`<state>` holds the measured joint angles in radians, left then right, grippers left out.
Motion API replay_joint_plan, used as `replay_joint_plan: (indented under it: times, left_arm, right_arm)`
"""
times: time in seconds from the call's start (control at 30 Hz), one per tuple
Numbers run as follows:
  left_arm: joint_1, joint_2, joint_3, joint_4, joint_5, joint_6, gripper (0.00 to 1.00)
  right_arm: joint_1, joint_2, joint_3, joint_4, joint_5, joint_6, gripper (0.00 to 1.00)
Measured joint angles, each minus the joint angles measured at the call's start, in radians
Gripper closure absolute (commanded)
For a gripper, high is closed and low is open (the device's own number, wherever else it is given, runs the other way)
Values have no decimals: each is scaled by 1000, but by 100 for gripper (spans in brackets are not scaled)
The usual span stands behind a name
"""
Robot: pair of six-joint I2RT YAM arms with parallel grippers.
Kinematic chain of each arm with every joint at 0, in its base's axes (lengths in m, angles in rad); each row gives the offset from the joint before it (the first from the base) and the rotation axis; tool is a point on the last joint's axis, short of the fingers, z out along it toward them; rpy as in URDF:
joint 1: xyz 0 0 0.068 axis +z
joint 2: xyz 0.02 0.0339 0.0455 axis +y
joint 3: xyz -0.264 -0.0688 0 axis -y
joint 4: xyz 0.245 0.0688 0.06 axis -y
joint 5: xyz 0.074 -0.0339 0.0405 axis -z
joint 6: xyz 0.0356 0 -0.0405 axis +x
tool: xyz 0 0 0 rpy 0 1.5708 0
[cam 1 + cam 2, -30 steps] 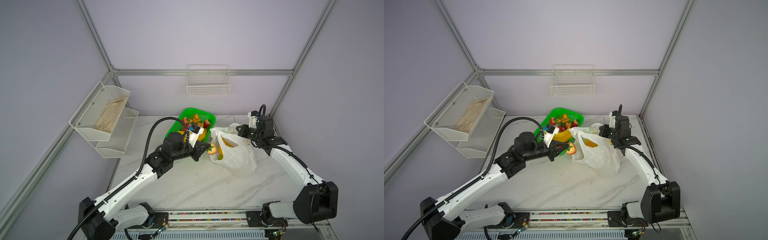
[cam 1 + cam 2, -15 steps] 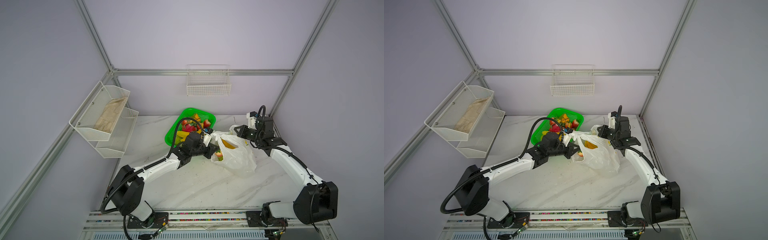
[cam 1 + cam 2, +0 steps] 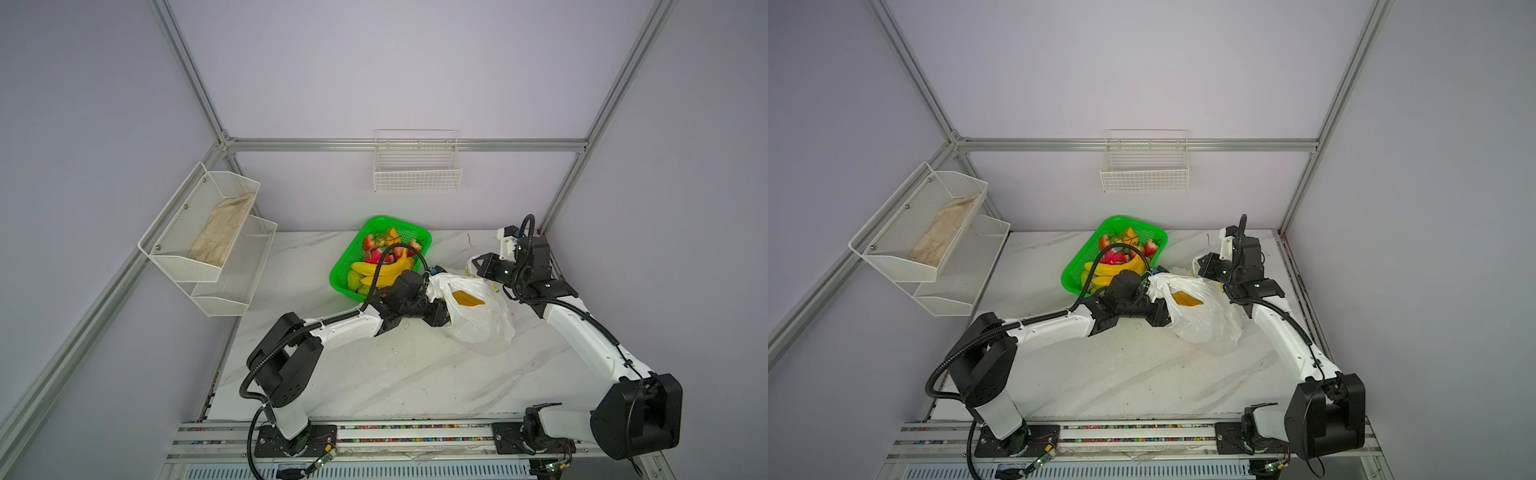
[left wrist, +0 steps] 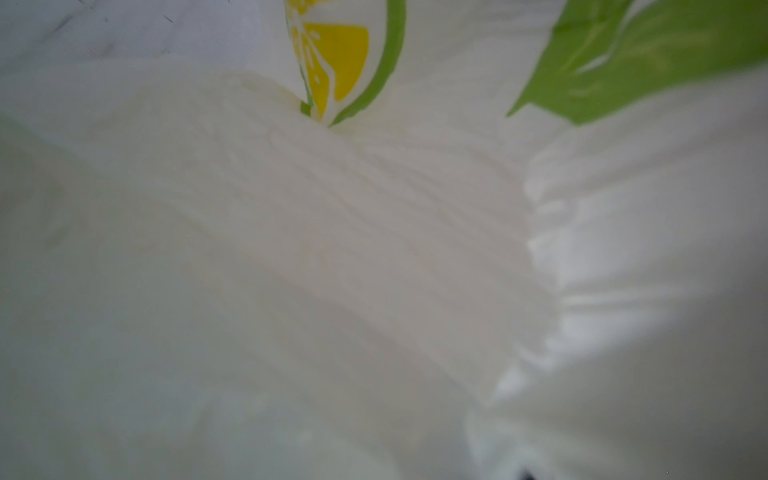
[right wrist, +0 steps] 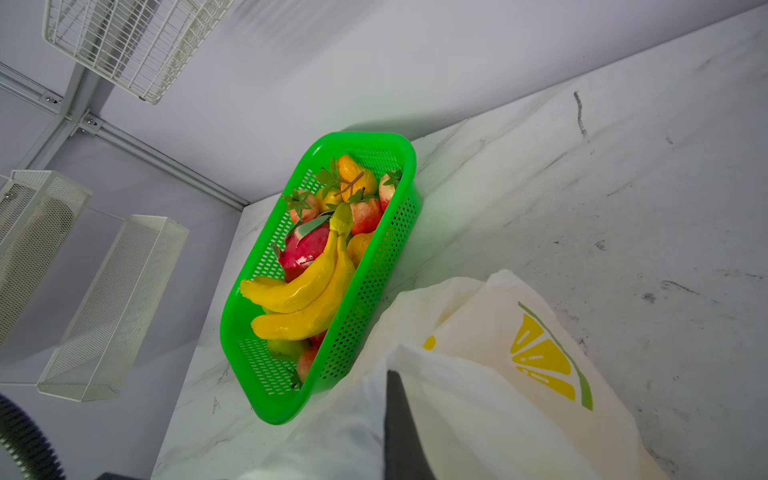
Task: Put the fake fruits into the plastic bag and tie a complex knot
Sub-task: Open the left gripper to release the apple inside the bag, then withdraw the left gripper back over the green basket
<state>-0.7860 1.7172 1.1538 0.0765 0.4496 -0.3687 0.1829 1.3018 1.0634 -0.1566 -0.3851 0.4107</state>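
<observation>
- Reaching into the mouth of the plastic bag (image 3: 478,328) from the basket side, the left fingers (image 3: 443,319) are buried in white film. Whether they stand apart or together cannot be told.
- The left wrist view shows only crinkled plastic and the lemon print (image 4: 332,62) pressed close.
- The right fingers (image 5: 400,419) are together, pinched on the bag's rim on the side nearer the desk's right edge. Film bunches on both sides of the dark finger.
- The bag sits on the desk (image 3: 374,374) toward its back right part, just beside the green basket (image 3: 341,272).
- The fake fruits (image 3: 384,268) lie piled in the basket by the desk's back edge, apart from both pairs of fingers.
- A yellow patch (image 3: 467,298) shows on the bag; whether it is fruit or print is unclear.
</observation>
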Motion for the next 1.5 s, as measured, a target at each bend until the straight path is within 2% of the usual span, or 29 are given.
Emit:
replay_joint_plan:
  times: [0.3,0.53,0.67,0.8,0.97,1.13,1.3,1.5]
  left_arm:
    - [89,-267,-59,-59,19,73,30]
    - [211,-457,-171,-103,79,84,29]
    - [259,-542,-241,-114,23,68,27]
    - [309,-573,-254,-119,-90,46,26]
    - [394,-466,-217,-142,-260,39,26]
    - [444,-233,-66,-186,-375,64,27]
    - [464,-41,102,-207,-447,127,38]
    - [465,179,358,-240,-504,221,39]
  right_arm:
    - [0,0,-1,-12,42,-10,100]
    - [0,10,-1,-11,56,-21,100]
    - [0,29,-1,-12,60,-28,100]
    - [0,31,-1,-12,66,-33,100]
    - [0,31,-1,-10,66,-39,100]
    - [0,33,-1,-10,63,-50,100]
    - [0,33,-1,-3,57,-51,100]
    - [0,45,2,7,50,-56,100]
